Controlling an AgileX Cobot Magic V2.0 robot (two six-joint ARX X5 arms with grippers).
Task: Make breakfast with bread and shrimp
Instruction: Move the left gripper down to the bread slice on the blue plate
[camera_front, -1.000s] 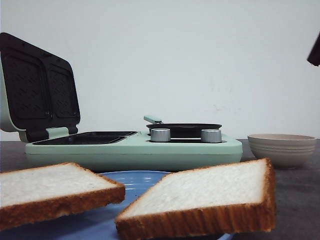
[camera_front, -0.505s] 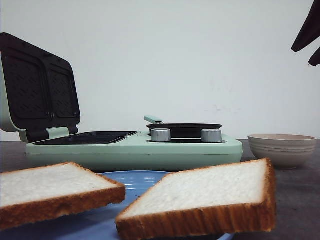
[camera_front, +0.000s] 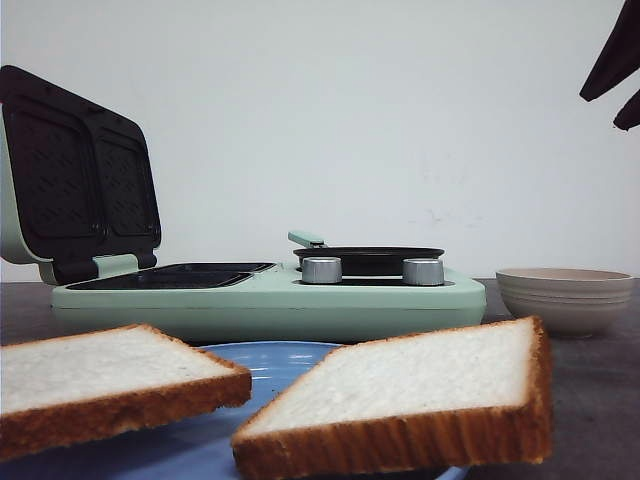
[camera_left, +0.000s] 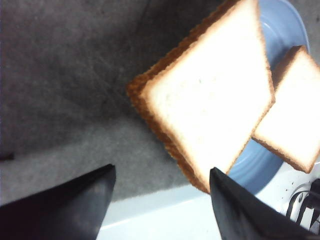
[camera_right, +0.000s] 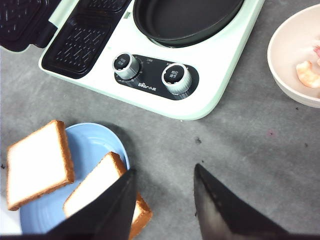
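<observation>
Left gripper (camera_left: 160, 200) hangs unclenched directly above the nearer bread slice (camera_left: 207, 95), which overhangs the blue plate's (camera_left: 260, 165) rim onto the grey counter. Right gripper (camera_right: 165, 200), also spread, hovers beside that plate; the left looks better placed.

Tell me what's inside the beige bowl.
The right wrist view shows a pale pink shrimp piece lying in the bowl, near the picture's edge. The rest of the bowl is cut off there, and from the front its wall hides the inside.
</observation>
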